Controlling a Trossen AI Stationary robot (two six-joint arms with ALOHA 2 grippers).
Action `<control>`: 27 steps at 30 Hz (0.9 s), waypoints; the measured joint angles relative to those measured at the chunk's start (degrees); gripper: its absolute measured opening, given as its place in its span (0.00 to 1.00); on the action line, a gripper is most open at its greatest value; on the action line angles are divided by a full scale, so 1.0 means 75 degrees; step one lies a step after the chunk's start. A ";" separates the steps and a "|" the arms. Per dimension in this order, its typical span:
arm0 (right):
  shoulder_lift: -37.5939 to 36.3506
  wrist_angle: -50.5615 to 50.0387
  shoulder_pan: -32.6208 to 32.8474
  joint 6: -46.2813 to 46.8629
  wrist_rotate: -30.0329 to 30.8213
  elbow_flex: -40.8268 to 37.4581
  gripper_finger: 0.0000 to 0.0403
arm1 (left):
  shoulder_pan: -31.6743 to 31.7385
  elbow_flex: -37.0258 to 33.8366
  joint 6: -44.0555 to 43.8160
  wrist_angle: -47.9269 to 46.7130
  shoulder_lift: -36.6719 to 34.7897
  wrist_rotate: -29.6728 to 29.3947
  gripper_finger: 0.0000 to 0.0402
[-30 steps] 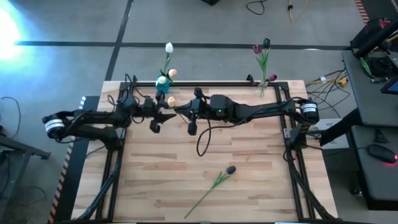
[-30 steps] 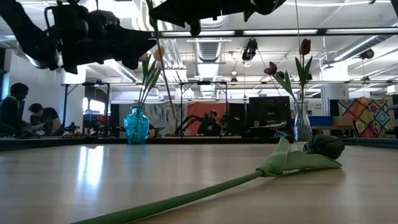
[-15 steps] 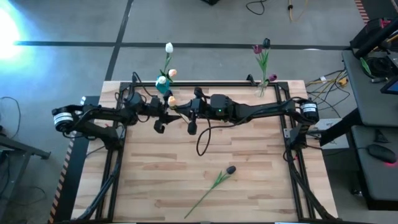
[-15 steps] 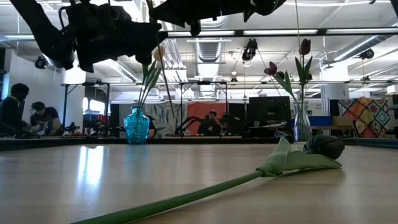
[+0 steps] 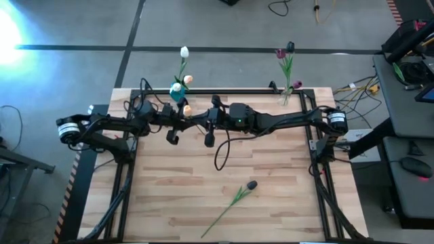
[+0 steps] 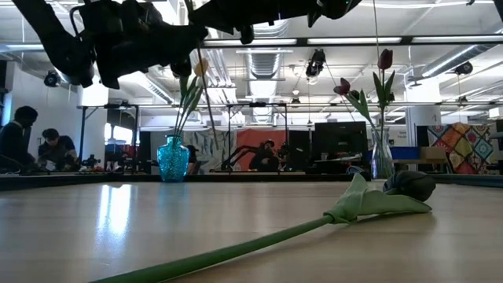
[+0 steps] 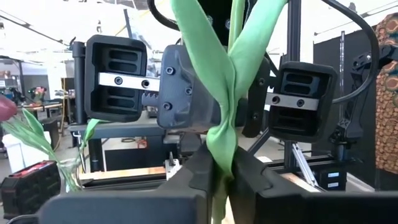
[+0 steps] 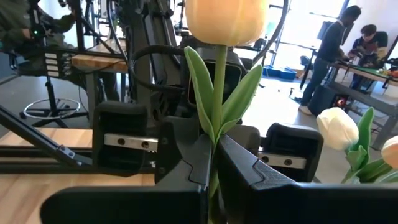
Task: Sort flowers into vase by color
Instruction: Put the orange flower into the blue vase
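Peach tulip (image 8: pixel 226 18) stands upright with its stem clamped between right gripper (image 8: pixel 211 165) fingers, head above them; left gripper (image 7: pixel 222 168) fingers also pinch that stem, likely a handover near the blue vase (image 6: pixel 173 159); dark tulip (image 5: pixel 239 194) lies well apart.

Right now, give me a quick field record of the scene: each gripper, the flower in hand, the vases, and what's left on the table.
left gripper: fingers shut on the peach tulip's stem
right gripper: shut on the same stem
peach tulip: held upright between both arms
blue vase: far edge, light flowers
clear vase: far edge, dark flowers
dark tulip: lying on the table
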 joint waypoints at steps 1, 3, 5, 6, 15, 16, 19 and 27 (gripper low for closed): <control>0.0000 -0.0001 -0.0001 0.0001 0.0004 0.0000 0.03 | 0.0000 0.0000 0.0001 0.0004 0.0001 -0.0013 0.02; 0.0000 -0.0001 0.0000 -0.0016 0.0018 0.0000 0.03 | 0.0000 0.0000 0.0011 0.0001 0.0002 -0.0071 0.02; 0.0000 0.0001 0.0000 -0.0047 0.0097 0.0000 0.04 | 0.0006 0.0000 0.0047 0.0001 0.0001 -0.0124 0.02; 0.0000 0.0000 0.0003 -0.0074 0.0197 0.0000 0.06 | 0.0012 0.0000 0.0071 -0.0004 0.0001 -0.0134 0.02; -0.0082 -0.0050 0.0003 -0.0128 0.0432 -0.0006 0.32 | 0.0018 0.0000 0.0635 -0.0532 -0.0002 -0.0186 0.00; -0.0105 -0.0063 0.0003 -0.0085 0.0435 -0.0006 0.35 | 0.0025 0.0000 0.0727 -0.0594 -0.0011 -0.0186 0.00; -0.0254 -0.0301 0.0003 -0.0072 0.0571 -0.0006 0.43 | 0.0092 0.0000 0.0958 -0.0789 -0.0101 -0.0183 0.00; -0.0908 -0.1299 0.0045 -0.0284 0.0713 -0.0006 0.45 | 0.0600 -0.0003 0.1059 -0.1012 -0.0924 -0.0185 0.00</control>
